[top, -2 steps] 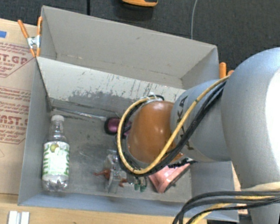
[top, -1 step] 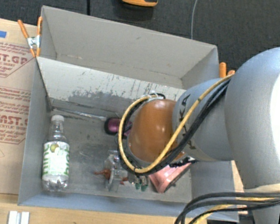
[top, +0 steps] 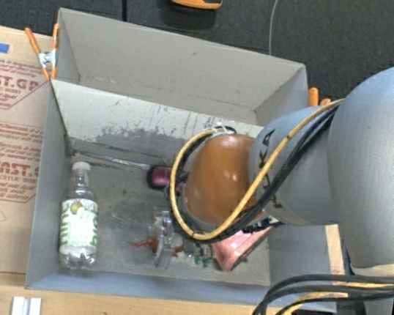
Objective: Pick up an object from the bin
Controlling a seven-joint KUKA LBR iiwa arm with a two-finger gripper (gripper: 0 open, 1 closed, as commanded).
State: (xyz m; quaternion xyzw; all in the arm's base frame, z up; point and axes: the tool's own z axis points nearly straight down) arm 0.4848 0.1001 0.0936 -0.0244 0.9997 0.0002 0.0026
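The bin (top: 175, 61) holds one bottle (top: 79, 222), one pink pouch (top: 236, 245).

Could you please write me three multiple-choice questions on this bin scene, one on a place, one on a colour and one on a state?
1. Where in the bin does the clear plastic bottle lie?
A. by the right wall
B. near the left wall
C. in the middle of the back wall

2. What colour is the flat thing that peeks out from under the arm at the front right?
A. pink
B. blue
C. yellow

3. How does the bottle rest?
A. upright on its base
B. leaning on the back wall
C. flat on its side, cap toward the back wall

Answers: 1 B, it lies on the floor beside the left wall; 2 A, its visible corner is pink; 3 C, its whole length lies on the floor with the cap at the far end.
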